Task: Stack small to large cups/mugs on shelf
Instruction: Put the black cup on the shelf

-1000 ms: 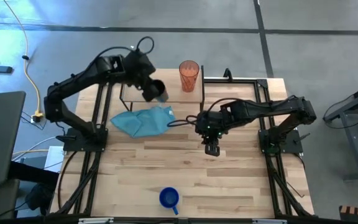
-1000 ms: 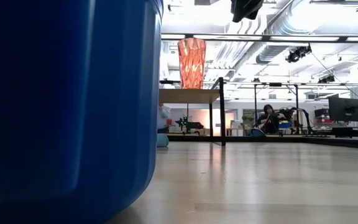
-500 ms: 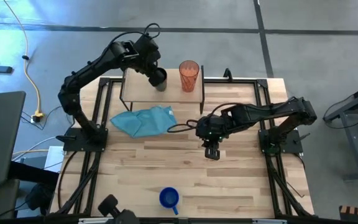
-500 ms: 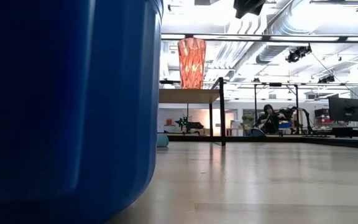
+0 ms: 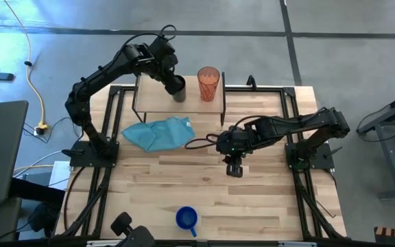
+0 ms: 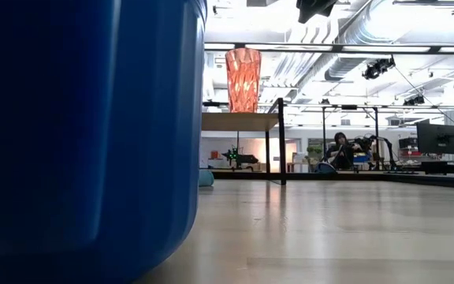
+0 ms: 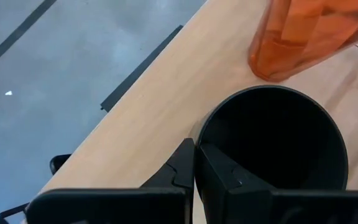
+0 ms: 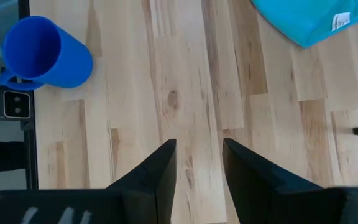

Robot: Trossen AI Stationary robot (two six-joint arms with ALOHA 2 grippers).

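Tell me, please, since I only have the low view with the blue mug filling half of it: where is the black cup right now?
Observer: The black cup is on the shelf, beside the orange tumbler, with the left gripper pinching its rim.
Operator: Thank you. Are the cup and tumbler touching?
Observer: In the left wrist view a strip of shelf top shows between them.
Operator: And the right arm?
Observer: The right gripper hangs open over bare table, away from the blue mug at the near edge.
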